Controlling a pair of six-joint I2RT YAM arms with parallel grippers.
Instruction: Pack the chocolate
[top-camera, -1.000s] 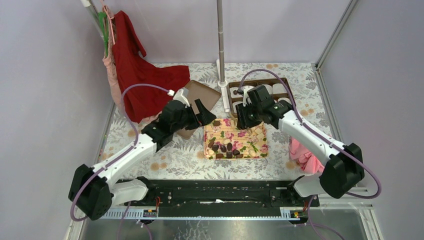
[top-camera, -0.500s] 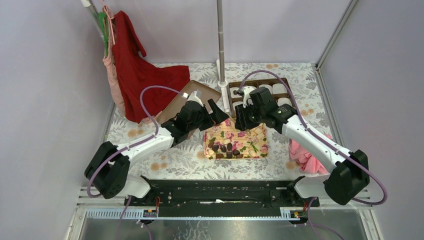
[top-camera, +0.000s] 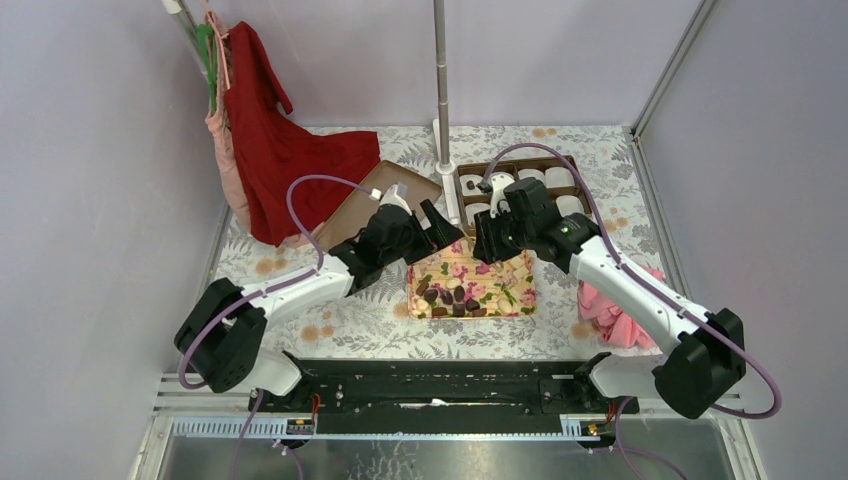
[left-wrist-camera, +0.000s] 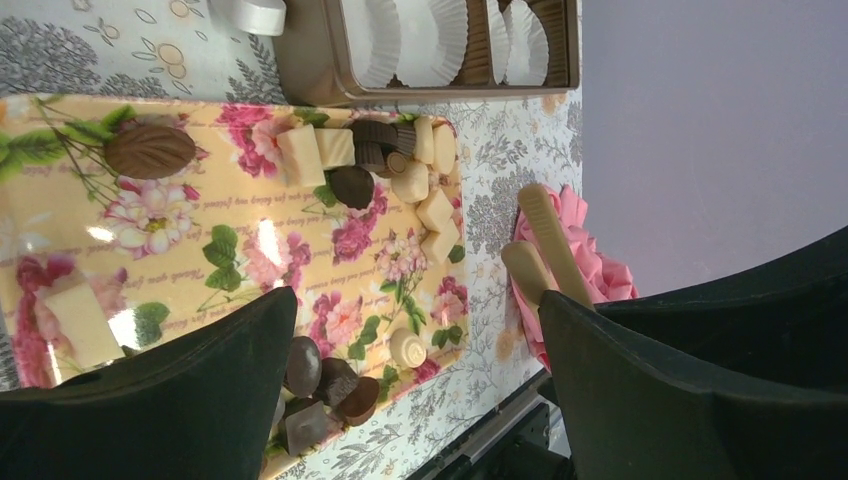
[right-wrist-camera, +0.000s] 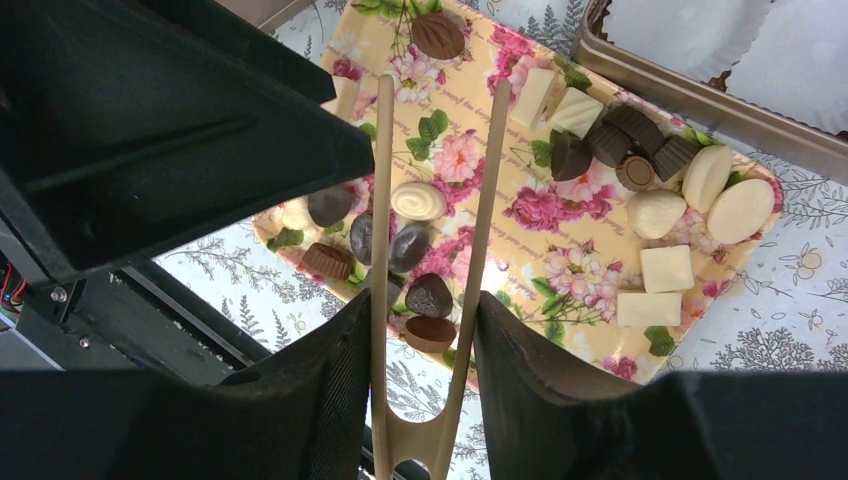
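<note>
Chocolate (top-camera: 452, 297) waits on a floral tray (top-camera: 505, 290) at the centre of the bench (top-camera: 350, 320). The dark pieces bunch toward the tray's 7 o'clock corner in the overhead view, and a single leaf-shaped piece (top-camera: 432, 245) lies at its 11 o'clock corner. Pale pieces (right-wrist-camera: 665, 270) share the tray with a second knot of dark ones (right-wrist-camera: 610, 145).

The right arm (top-camera: 630, 285) reaches in from 4 o'clock, its jaws clamped on the hinge end of beige tongs (right-wrist-camera: 382, 180). The tong tips stand apart above the tray, and in the wrist view they frame a pale round piece (right-wrist-camera: 418, 200).

The left arm (top-camera: 300, 285) comes in from 8 o'clock. Its jaws are spread wide and hang over the tray's 10 o'clock edge, gripping nothing.

A brown box (top-camera: 520, 161) lined with white paper cups (top-camera: 555, 178) sits just beyond the tray at 1 o'clock. A flat brown lid (top-camera: 370, 195) lies at 10 o'clock, partly under a red garment (top-camera: 290, 160). A pink cloth (top-camera: 600, 300) rests at 3 o'clock, and a metal pole (top-camera: 440, 70) rises at 12 o'clock.
</note>
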